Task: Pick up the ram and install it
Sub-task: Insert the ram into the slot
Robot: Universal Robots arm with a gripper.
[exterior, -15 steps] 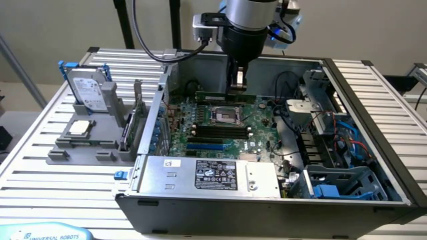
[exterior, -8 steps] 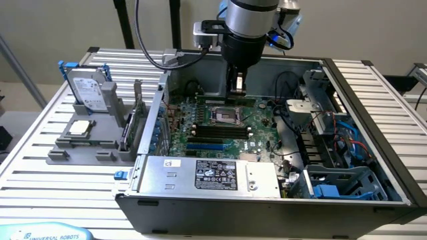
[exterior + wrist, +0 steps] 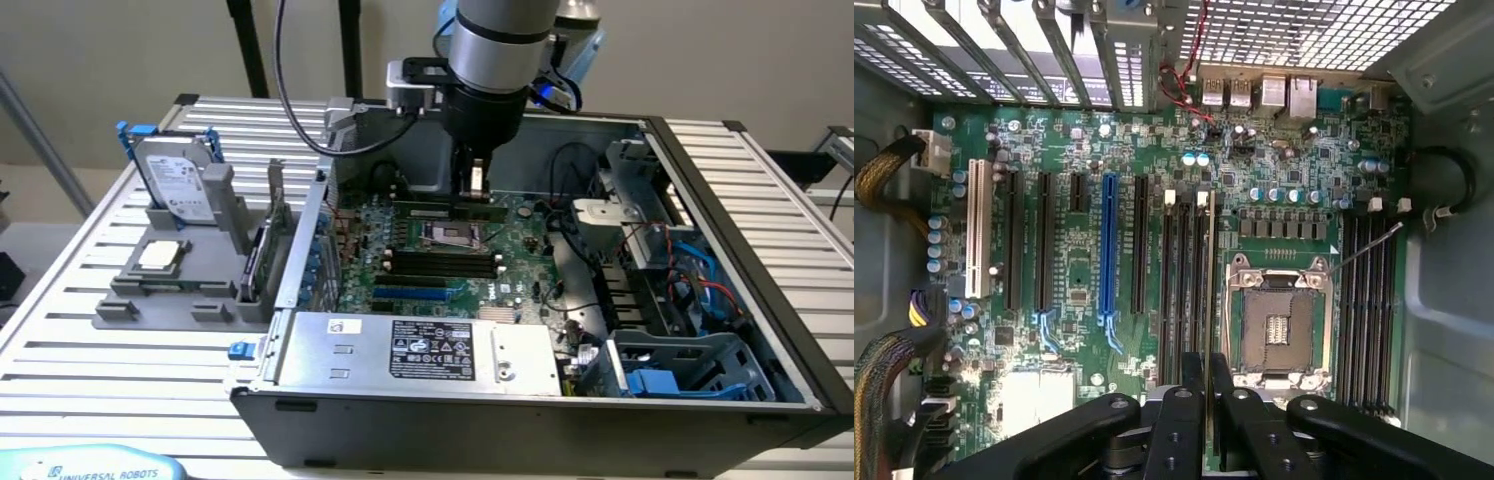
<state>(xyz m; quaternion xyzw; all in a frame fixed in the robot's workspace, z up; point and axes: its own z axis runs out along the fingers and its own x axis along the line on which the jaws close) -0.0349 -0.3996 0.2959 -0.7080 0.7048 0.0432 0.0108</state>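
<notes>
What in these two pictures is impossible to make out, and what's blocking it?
- Exterior view: whether the thin green memory stick touches a slot; the black end effector covers it.
- Wrist view: the stick's chips; it shows edge-on.
- Exterior view: print on the silver power-supply box; too small.

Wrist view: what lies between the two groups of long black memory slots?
The empty processor socket with its metal frame, on the green board; the wrist view shows it.
</notes>
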